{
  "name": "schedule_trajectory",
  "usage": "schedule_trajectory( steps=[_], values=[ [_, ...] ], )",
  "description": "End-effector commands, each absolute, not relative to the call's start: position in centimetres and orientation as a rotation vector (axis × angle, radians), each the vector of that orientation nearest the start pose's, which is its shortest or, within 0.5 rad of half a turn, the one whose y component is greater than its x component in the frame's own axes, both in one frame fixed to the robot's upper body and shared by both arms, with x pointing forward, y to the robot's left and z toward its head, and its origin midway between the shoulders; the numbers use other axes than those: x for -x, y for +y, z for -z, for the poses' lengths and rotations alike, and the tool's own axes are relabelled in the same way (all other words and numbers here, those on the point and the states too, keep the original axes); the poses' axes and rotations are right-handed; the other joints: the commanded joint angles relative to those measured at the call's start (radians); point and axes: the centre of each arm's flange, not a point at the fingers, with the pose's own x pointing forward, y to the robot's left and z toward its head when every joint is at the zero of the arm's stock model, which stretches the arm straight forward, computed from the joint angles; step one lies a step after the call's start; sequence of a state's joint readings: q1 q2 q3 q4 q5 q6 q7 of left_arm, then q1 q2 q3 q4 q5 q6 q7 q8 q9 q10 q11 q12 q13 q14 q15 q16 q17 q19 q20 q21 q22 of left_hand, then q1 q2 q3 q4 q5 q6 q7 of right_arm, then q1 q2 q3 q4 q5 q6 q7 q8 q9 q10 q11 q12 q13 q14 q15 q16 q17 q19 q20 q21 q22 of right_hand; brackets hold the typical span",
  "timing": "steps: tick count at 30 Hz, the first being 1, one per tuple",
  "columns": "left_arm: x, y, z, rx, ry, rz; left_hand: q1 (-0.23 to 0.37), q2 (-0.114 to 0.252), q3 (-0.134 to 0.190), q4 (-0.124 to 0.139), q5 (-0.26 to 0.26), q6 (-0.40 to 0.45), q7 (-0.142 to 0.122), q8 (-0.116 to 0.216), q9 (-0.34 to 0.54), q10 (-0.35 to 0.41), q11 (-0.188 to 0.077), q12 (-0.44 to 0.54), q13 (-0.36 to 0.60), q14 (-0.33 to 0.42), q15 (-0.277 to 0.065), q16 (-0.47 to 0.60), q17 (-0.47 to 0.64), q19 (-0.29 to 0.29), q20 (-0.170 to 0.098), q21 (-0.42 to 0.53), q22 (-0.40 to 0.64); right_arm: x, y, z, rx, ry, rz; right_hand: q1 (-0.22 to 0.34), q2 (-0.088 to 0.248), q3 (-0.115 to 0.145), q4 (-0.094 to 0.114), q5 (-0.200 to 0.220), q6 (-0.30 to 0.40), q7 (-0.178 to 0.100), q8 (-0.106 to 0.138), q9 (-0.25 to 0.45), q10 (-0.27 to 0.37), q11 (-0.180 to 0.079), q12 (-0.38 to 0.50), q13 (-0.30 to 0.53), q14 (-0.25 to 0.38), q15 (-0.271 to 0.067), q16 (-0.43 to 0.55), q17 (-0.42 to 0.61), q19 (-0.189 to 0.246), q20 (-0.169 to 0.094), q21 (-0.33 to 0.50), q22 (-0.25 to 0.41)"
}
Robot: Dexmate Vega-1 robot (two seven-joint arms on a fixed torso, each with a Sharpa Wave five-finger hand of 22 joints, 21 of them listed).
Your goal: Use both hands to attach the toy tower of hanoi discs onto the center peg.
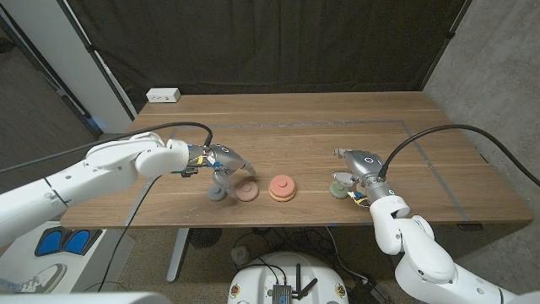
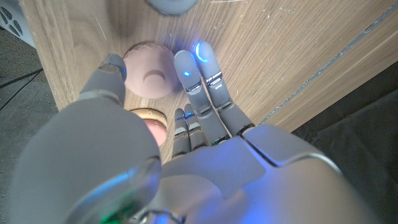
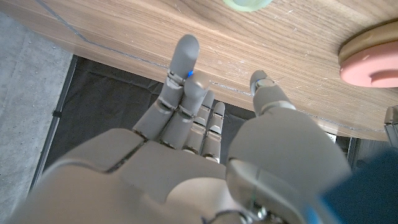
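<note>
While both hands hover | three loose discs [image 1: 245,192] | one peg [image 1: 281,187]

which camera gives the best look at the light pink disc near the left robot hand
The left wrist view: the light pink disc is close, its centre knob clear. The head view shows it small beside the left robot hand. I can't find it in the right wrist view.

The robot has smooth white arms with round joints, a black cable looping to each wrist, and a grey left hand [image 1: 221,163] and grey right hand [image 1: 354,166], with small blue lights glowing on the fingers [image 2: 200,62].
</note>
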State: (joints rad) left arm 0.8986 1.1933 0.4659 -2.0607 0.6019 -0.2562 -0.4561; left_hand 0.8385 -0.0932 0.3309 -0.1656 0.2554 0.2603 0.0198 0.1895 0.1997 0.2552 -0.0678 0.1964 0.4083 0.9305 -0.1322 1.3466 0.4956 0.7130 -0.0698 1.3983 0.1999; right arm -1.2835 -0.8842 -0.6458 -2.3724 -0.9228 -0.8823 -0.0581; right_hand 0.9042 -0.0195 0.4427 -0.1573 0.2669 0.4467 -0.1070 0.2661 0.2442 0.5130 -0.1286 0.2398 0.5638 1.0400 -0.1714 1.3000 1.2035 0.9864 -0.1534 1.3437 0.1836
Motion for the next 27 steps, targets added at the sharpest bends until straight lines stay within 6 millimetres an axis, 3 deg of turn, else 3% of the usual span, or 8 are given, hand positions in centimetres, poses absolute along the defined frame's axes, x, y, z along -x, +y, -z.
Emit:
schedule_trajectory(
  steps=[1, 27],
  values=[
    [-50.1, 22.9, 2.6, -2.02, -0.668, 0.56, 0.01, -0.003, -0.003, 0.002, 0.004, 0.013, -0.004, 0.007, 0.002, 0.011, -0.007, 0.007, 0.002, 0.0, -0.085, 0.011, 0.0, 0.005, -0.126, 0.006, -0.001, -44.7, -19.3, 9.0, 1.465, -0.425, 0.265, -0.005, 0.006, 0.007, -0.001, 0.009, 0.008, 0.002, -0.004, 0.004, 0.008, 0.001, -0.001, 0.004, 0.001, -0.047, -0.001, 0.004, -0.003, -0.064, 0.004, 0.002],
    [-51.0, 23.4, 4.1, -1.967, -0.679, 0.544, 0.02, 0.006, -0.005, 0.005, 0.007, 0.028, -0.007, 0.012, 0.001, 0.022, -0.01, 0.014, -0.004, 0.002, -0.085, 0.016, -0.01, 0.0, -0.121, 0.015, -0.002, -44.9, -19.0, 8.9, 1.465, -0.415, 0.264, -0.007, 0.006, 0.008, -0.001, 0.011, 0.006, 0.001, -0.009, 0.005, 0.007, 0.005, -0.006, 0.014, -0.002, -0.047, -0.01, 0.0, -0.004, -0.064, 0.006, 0.002]
  ],
)
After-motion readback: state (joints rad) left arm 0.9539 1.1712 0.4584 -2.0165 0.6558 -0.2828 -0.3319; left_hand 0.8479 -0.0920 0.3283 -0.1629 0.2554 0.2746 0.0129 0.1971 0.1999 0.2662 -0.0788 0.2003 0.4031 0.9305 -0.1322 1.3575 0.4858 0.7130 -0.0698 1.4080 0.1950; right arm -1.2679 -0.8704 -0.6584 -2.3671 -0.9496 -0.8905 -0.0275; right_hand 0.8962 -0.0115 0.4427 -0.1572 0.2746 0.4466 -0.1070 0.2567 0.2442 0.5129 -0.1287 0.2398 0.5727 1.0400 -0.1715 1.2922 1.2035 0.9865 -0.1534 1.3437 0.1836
